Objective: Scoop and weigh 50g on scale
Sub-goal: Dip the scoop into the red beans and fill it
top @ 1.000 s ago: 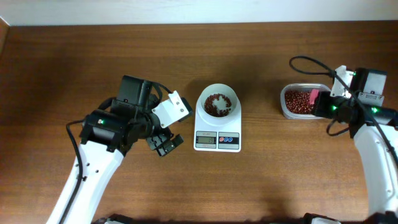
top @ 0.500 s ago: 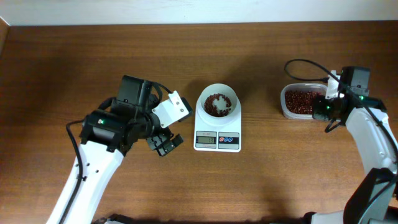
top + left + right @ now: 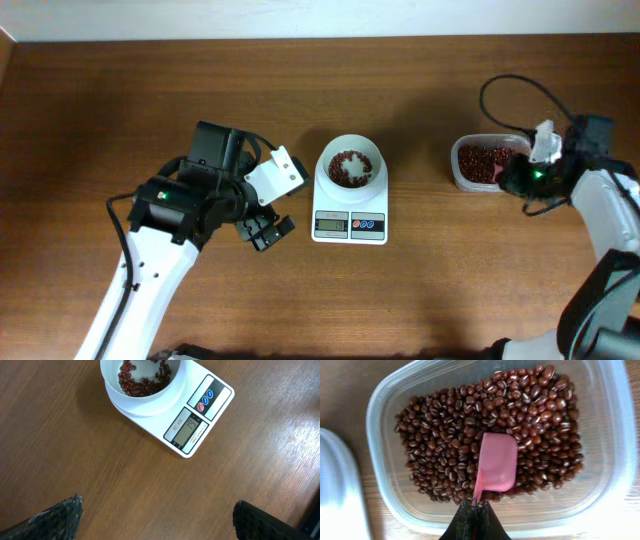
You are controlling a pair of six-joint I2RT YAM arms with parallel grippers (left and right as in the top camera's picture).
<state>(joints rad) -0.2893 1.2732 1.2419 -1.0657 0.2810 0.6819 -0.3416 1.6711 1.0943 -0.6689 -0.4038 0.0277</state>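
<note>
Scale [image 3: 349, 226] at centre holds few beans [image 3: 349, 168], likely short; right gripper [image 3: 475, 510] (clamped on pink scoop [image 3: 496, 467]) dips in the tub [image 3: 607, 460], left gripper [image 3: 157, 517] wide, empty.

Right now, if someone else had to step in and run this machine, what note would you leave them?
Left tool: open, empty, above the table left of the scale.
Right tool: shut on the handle of the pink scoop, which lies on the beans in the clear tub; the scoop looks empty.
Done: a thin layer of beans sits in the bowl on the scale.
Left: fill the scoop, tip it into the bowl, repeat until the display shows fifty grams. I cannot read the display reliably.
</note>
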